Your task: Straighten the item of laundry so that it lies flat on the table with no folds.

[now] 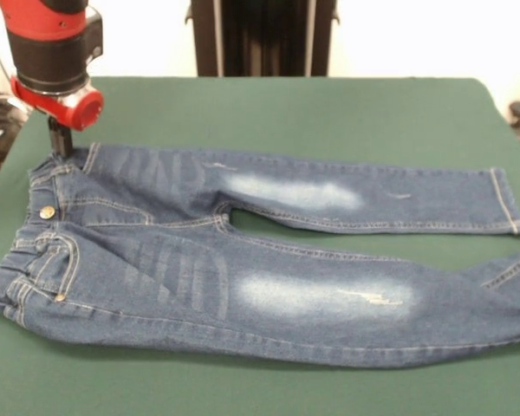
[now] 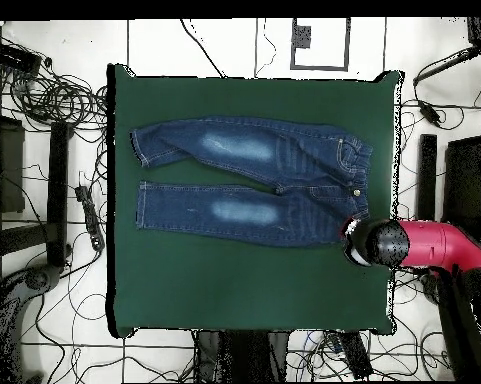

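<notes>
The jeans (image 1: 243, 260) lie spread out across the middle of the green table (image 1: 329, 113), front side up, both legs stretched out and nearly parallel. Their long axis runs along the table's length: in the front view the waistband sits at the left and the cuffs point right. The far leg lies clean and straight. The near leg looks less tidy, its cuff end kinked and folded at the right edge of the front view, and the overhead view shows that same leg angling slightly toward its twin at the cuff.

Up at the waistband's far corner, the tool (image 1: 61, 139) is down at the denim, right at the cloth's edge. Only a dark stub shows under the red wrist, and though it is closed, I cannot tell whether it has any fabric pinched.

My read: the spreading is mostly done, and this is a finishing tug at the waist. The next move likely calls for attention to that bent cuff, drawing it outward along the leg's line.
</notes>
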`<action>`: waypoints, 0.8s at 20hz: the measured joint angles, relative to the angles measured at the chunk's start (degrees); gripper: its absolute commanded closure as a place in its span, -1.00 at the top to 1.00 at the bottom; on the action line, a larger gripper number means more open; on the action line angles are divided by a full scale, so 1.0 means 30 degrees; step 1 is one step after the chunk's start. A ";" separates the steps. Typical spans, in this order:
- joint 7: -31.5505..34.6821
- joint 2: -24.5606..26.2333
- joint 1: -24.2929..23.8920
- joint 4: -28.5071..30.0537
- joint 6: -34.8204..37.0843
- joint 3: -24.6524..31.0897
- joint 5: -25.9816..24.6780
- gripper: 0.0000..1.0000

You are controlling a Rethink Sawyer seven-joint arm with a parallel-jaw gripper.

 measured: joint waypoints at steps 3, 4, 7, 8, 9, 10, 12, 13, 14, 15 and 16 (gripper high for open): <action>0.0000 0.0010 0.0067 -0.0006 0.0000 0.0000 0.0004 -1.00; 0.0000 0.0020 0.0087 -0.0006 0.0000 0.0000 0.0004 -1.00; 0.0000 0.0120 0.0118 -0.0031 0.0008 -0.0006 0.0130 -1.00; 0.0000 0.0165 0.0122 -0.0055 0.0016 -0.0003 0.0197 -1.00; 0.0000 0.0222 0.0134 -0.0105 0.0078 -0.0006 0.0304 -1.00; 0.0000 0.0256 0.0185 -0.0210 0.0336 -0.0006 0.0493 -1.00; 0.0000 0.0245 0.0258 -0.0288 0.0660 -0.0006 0.0651 -1.00; 0.0000 0.0240 0.0302 -0.0327 0.0838 -0.0006 0.0734 -1.00; 0.0000 0.0236 0.0346 -0.0366 0.1017 -0.0006 0.0817 -1.00; 0.0000 0.0228 0.0411 -0.0396 0.1236 -0.0006 0.0892 -1.00; 0.0000 0.0224 0.0439 -0.0407 0.1318 -0.0006 0.0920 -1.00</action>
